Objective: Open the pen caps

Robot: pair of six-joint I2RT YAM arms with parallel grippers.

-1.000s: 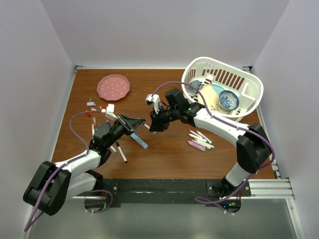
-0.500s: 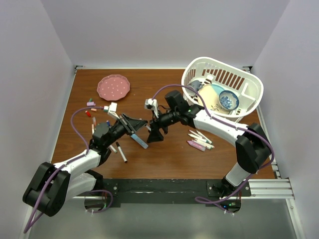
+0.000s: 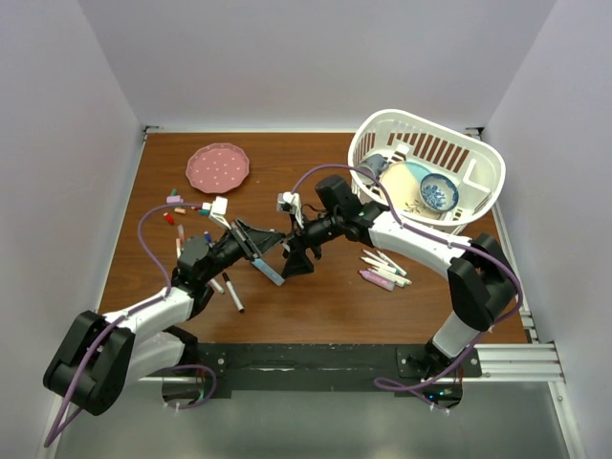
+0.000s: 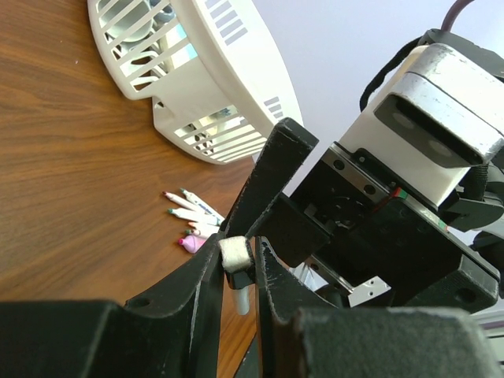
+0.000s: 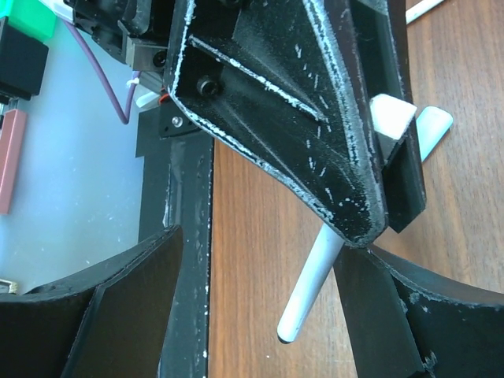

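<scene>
My left gripper (image 3: 273, 236) is shut on a slim white pen (image 4: 235, 264), clamping its black-collared upper end, which looks like the cap; the white barrel (image 5: 311, 291) hangs below the fingers. My right gripper (image 3: 295, 262) is open. In the right wrist view its jaws (image 5: 260, 252) stand wide on either side of the left gripper's fingertips (image 5: 346, 197) and the hanging barrel, touching neither. Several loose caps and pens (image 3: 178, 207) lie at the left of the table.
A white basket (image 3: 478, 153) with bowls stands at the back right, also in the left wrist view (image 4: 197, 71). A pink plate (image 3: 218, 167) is at the back left. A blue highlighter (image 3: 269, 272) and a black-capped pen (image 3: 232, 292) lie below the grippers. Several pens (image 3: 382, 268) lie right of centre.
My right gripper has opened and now stands open around my left gripper's tip. My left gripper has stayed nearly still with the pen.
</scene>
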